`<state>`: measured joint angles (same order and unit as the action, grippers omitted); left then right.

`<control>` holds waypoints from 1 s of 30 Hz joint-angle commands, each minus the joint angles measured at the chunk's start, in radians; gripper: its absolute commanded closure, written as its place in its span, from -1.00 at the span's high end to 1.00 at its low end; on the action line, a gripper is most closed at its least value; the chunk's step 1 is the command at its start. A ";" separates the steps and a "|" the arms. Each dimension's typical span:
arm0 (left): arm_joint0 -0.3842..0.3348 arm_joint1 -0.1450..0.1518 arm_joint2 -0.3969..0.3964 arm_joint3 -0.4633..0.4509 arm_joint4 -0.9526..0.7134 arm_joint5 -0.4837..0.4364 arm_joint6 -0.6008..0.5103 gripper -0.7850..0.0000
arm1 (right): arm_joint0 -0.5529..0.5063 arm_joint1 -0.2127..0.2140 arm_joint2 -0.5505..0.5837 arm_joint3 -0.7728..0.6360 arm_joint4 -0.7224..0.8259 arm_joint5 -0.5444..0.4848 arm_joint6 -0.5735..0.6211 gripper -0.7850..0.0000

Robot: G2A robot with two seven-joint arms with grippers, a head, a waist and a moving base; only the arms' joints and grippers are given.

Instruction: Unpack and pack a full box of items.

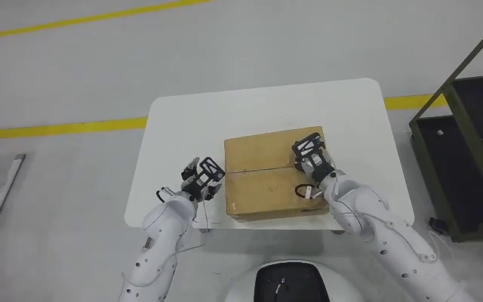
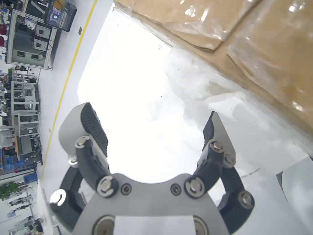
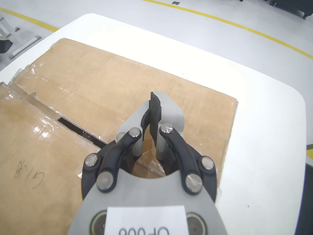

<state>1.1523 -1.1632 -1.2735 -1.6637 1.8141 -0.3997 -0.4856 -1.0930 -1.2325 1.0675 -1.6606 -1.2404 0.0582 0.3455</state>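
Table [image 1: 175, 128]: box [image 1: 256, 155], R jaws pinched above, L jaws apart.

Matt brown cardboard box [image 3: 80, 84] – glossy clear tape strips – on smooth white table [image 1: 181, 136].

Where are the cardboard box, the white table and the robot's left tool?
cardboard box [image 1: 260, 151], top view, on the far flap of its top.
white table [image 1: 181, 128], top view, on its bare surface beside the box.
left tool [image 2: 149, 110], left wrist view, midway between its open fingertips.

A white table [image 1: 181, 128] stands on the grey floor. A dark metal cart [image 1: 460, 128] sits at three o'clock. A yellow floor line [image 1: 68, 127] runs off at nine o'clock.
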 commanded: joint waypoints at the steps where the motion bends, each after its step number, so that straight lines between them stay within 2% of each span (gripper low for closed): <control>1: -0.015 -0.004 0.004 0.040 -0.021 0.029 0.025 1.00 | 0.000 -0.002 0.001 0.001 0.000 -0.002 -0.001 -1.00; 6: -0.019 -0.014 -0.017 0.092 -0.136 0.108 0.130 1.00 | 0.002 -0.006 0.005 0.007 -0.002 -0.003 0.003 -1.00; 8: -0.018 -0.012 -0.025 0.092 -0.129 0.112 0.160 1.00 | 0.003 -0.008 0.007 0.011 -0.002 -0.003 0.003 -1.00; 20: 0.013 -0.010 -0.081 0.019 -0.180 0.141 0.236 1.00 | 0.005 -0.018 0.013 0.025 -0.005 -0.019 0.004 -1.00; 24: 0.025 -0.007 -0.095 -0.019 -0.188 0.124 0.230 1.00 | 0.004 -0.021 0.017 0.029 -0.006 -0.022 0.002 -1.00; 27: 0.032 0.000 -0.091 -0.041 -0.079 0.098 0.174 1.00 | -0.002 -0.022 0.021 0.025 -0.009 -0.023 0.005 -1.00; 30: 0.045 0.006 -0.077 -0.027 0.062 0.082 0.094 1.00 | -0.005 -0.023 0.030 0.022 -0.007 -0.029 0.005 -1.00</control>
<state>1.1929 -1.1583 -1.3555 -1.6984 1.8194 -0.3173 -0.3657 -1.0973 -1.2557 1.0943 -1.6377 -1.2484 0.0308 0.3508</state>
